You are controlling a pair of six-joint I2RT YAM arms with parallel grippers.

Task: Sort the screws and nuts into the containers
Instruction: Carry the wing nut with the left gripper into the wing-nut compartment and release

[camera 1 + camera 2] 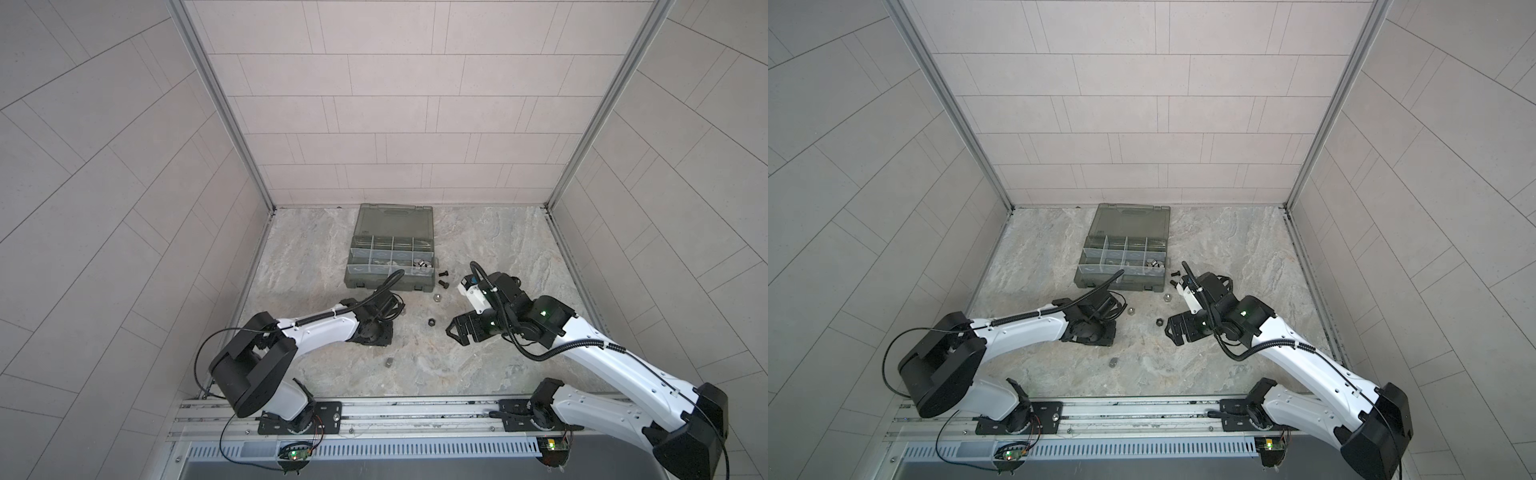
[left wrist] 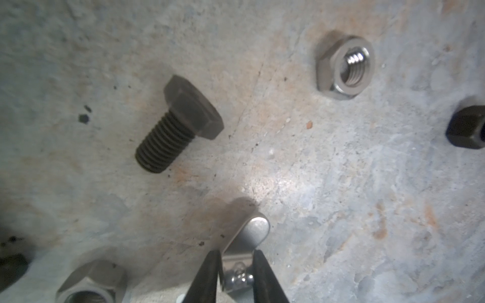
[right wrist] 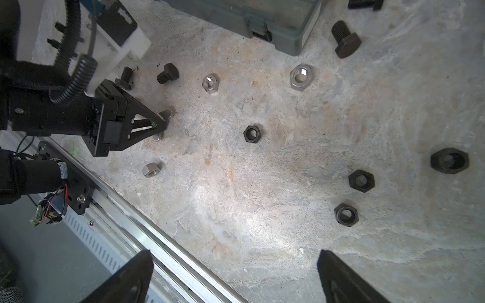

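Observation:
My left gripper [image 2: 236, 253] is shut on a silver wing nut [image 2: 256, 229] that rests on the stone table; one wing sticks out past the black fingertips. The right wrist view shows the same grip [image 3: 162, 123] from the side. A black screw [image 2: 181, 123] and a silver hex nut [image 2: 345, 65] lie just beyond it. My right gripper [image 3: 233, 253] hovers wide open over bare table, holding nothing, also seen in a top view [image 1: 455, 334]. Black hex nuts [image 3: 361, 180] lie in front of it. The containers [image 1: 392, 254] are cells of the open grey-green case.
More screws [image 3: 345, 39] lie beside the case's near corner [image 3: 296, 39]. Silver nuts [image 1: 422, 264] sit in one cell. A lone silver nut [image 1: 390, 362] lies toward the front. The metal rail [image 3: 157, 236] runs along the table's front edge.

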